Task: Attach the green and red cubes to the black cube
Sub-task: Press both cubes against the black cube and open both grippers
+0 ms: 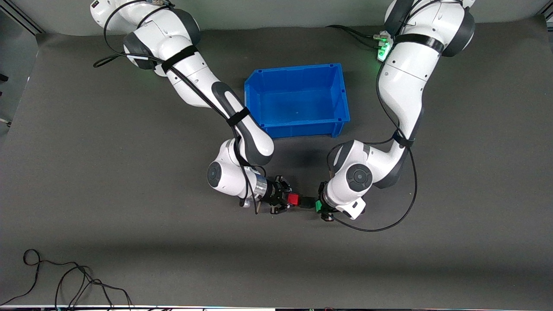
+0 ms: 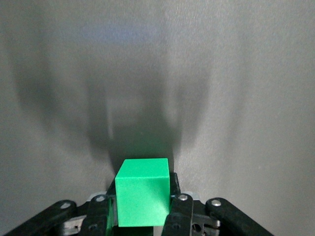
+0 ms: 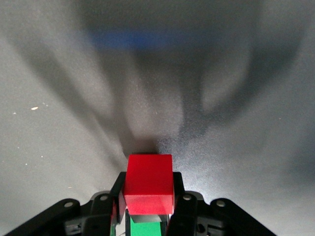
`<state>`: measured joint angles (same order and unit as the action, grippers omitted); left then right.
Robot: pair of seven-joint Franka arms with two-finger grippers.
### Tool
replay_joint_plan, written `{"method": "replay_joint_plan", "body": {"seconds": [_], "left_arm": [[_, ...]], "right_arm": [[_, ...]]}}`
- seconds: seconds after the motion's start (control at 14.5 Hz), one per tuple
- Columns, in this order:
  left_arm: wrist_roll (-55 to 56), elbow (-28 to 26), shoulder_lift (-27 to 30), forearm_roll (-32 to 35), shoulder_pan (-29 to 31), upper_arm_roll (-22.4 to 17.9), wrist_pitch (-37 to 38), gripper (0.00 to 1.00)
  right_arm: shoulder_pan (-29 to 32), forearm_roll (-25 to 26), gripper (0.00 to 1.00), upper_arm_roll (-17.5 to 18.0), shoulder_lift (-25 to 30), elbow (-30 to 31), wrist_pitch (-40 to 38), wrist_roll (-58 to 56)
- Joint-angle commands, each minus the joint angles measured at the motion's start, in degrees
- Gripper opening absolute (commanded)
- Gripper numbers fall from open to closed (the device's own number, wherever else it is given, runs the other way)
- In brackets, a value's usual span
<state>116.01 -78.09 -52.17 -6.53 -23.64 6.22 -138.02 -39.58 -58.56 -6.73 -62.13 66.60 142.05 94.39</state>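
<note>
From my remote station I see both arms meeting low over the table, nearer the front camera than the blue plastic bin (image 1: 298, 99). The right gripper (image 1: 286, 199) pinches the small bright red cube (image 1: 293, 199) between its black fingers (image 3: 179, 206), and the left gripper (image 1: 320, 206) is pressed onto the small bright green cube (image 2: 143, 191) in the same way, a finger (image 2: 179, 211) on each flank. Between the two coloured blocks sits the small matte black cube (image 1: 306, 201), touching the red one on one face; I judge the green one is touching or just beside the other face, though the left wrist hides most of it from the front camera. The arms come in pointing downward from either end, I judge so that each cube's free face can be pushed squarely against the black one, with the side grips leaving those faces bare. In the right wrist view a strip of green shows beneath the red cube, so the three blocks appear to be in one line. The work goes on over a dark grey matte mat (image 1: 129, 194) covering the table, smooth and unmarked, with soft shadows of the arms across it. The bin holds nothing I can see. Loose black cables (image 1: 65, 280) curl at the mat's edge nearest the front camera.
</note>
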Motion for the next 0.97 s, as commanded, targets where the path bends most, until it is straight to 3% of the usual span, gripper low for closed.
{"method": "replay_joint_plan", "body": {"seconds": [0.0, 0.9], "left_arm": [[1.6, 2.5, -0.8, -1.3, -0.7, -0.3, 0.7, 0.0], [2.1, 2.3, -0.7, -1.0, -1.6, -0.4, 3.0, 0.0]], "right_arm": [[-1.2, -0.9, 0.2, -0.7, -1.9, -3.1, 1.0, 1.5], [-1.3, -0.9, 0.21, -0.7, -3.8, -5.3, 1.7, 1.5]]}}
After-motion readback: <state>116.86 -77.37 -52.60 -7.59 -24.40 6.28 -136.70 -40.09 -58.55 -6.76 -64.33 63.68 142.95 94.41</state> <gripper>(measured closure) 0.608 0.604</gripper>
